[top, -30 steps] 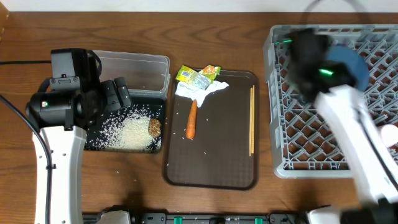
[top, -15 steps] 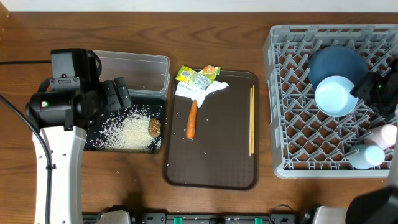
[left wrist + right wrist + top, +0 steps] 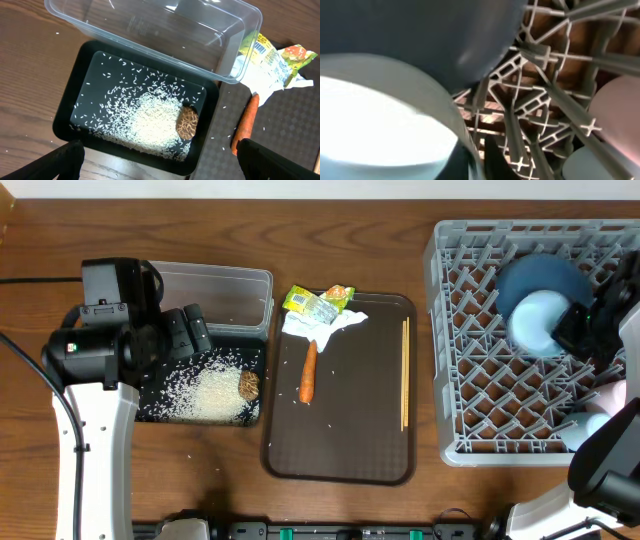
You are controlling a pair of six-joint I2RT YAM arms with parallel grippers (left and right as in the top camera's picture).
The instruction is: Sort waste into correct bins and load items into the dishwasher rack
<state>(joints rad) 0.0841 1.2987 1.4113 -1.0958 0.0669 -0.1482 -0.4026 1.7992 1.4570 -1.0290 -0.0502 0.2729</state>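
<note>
At bowl rim, right tool clamped

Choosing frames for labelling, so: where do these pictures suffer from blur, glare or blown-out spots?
Overhead: evenly lit, sharp. Left wrist: sharp, mild reflections on the clear tub. Right wrist: the white bowl is blown out, the dark-blue plate above it soft from closeness, the rack lattice sharper.

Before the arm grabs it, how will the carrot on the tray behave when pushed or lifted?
The carrot looks solid and straight, so probably stiff in a grip. It is round and tapered on the smooth tray, so a sideways push would likely roll it. One end lies at the napkin, which may drag along.
</note>
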